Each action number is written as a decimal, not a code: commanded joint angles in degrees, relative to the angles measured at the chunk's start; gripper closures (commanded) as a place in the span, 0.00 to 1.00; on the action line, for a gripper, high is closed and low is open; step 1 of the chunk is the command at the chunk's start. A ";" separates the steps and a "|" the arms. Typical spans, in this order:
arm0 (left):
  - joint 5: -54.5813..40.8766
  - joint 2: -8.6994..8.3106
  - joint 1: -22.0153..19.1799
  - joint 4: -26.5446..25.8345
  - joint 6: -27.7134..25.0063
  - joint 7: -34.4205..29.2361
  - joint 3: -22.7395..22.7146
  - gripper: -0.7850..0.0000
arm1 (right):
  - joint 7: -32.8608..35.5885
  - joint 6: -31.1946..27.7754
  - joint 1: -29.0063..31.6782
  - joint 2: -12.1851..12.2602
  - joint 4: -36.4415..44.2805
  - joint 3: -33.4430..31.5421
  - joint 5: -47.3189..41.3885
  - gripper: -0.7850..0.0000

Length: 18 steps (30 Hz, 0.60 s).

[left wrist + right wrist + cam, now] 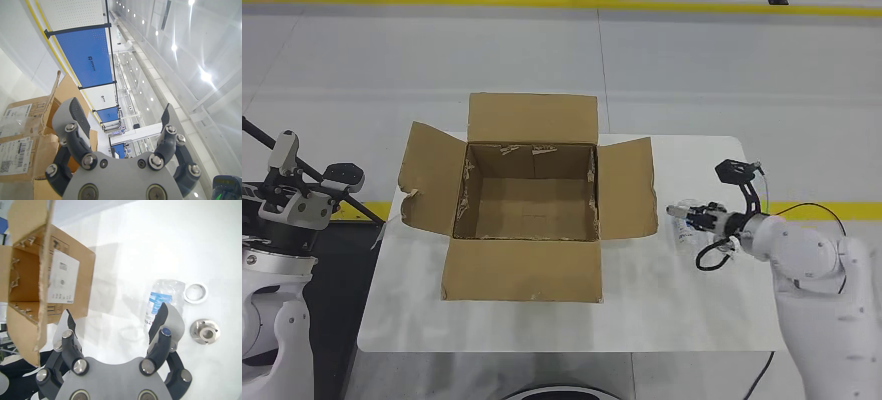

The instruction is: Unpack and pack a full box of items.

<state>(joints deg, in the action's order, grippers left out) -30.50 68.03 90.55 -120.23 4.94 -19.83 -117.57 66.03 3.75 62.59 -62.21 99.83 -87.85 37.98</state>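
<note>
The right gripper (115, 309) hung low over the table (141, 247), fingers spread wide and looking down on bare tabletop between them. Just past one fingertip lay the bottle (166, 291), clear and on its side, its near end hidden behind that finger (160, 317). Whether pad and plastic touched could not be told. At the bottle's far end, just beside it, the ring (196, 293) lay flat. The flange (205, 334) sat near, out on the same side of the gripper, apart from both ring and bottle. Off the other fingertip stood the box (71, 279), its labelled wall turned to the gripper and a torn-edged flap jutting out above.

From the top view, the box stood mid-table with all four flaps folded out and its brown floor in plain sight. The right gripper pointed at it from the side, stopping short of the nearest flap.

And the left gripper (121, 106) was spread wide too, tilted up toward the ceiling lights, with the box's ragged flap rising near one finger. From above, that arm sat off the table's edge, well apart from the bottle.
</note>
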 commanded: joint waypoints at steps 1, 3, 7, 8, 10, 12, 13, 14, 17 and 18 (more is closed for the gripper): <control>0.00 0.00 0.00 0.00 0.00 0.00 0.00 0.00 | -0.42 1.46 0.57 0.18 -0.28 0.33 3.42 0.00; 0.00 0.00 0.00 0.00 0.00 0.00 0.00 0.00 | -1.30 2.58 0.90 0.23 -0.48 0.78 5.16 0.00; 0.00 0.00 0.00 0.00 0.00 0.00 0.00 0.00 | -2.62 3.62 1.42 0.43 -0.97 0.63 7.38 0.00; 0.00 0.00 0.00 0.00 0.00 0.00 0.00 0.00 | -2.75 3.70 1.53 0.47 -1.11 0.54 7.54 0.00; 0.00 0.00 0.00 0.00 0.00 0.00 0.00 0.00 | -2.54 3.54 1.65 0.57 -1.65 0.48 7.77 0.00; 0.00 0.00 0.00 0.00 0.00 0.00 0.00 0.00 | -2.09 3.68 1.35 0.67 -2.60 0.67 8.58 0.00; 0.00 0.00 0.00 0.00 0.00 0.00 0.00 0.00 | -2.09 3.93 1.06 0.71 -3.23 0.71 9.14 0.00; 0.00 0.00 0.00 0.00 0.00 0.00 0.00 0.00 | -2.21 4.40 0.73 0.75 -3.98 0.65 9.60 0.00; 0.00 0.00 0.00 0.00 0.00 0.00 0.00 0.00 | -3.17 6.11 -0.31 0.86 -6.72 -0.31 10.03 0.00; 0.00 0.00 0.00 0.00 0.00 0.00 0.00 0.00 | -3.42 6.72 -0.62 0.93 -7.77 -0.73 10.52 0.00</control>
<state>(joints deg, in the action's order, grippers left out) -30.50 68.03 90.55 -120.23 4.94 -19.83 -117.57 62.89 9.89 62.30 -61.35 93.21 -88.12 48.09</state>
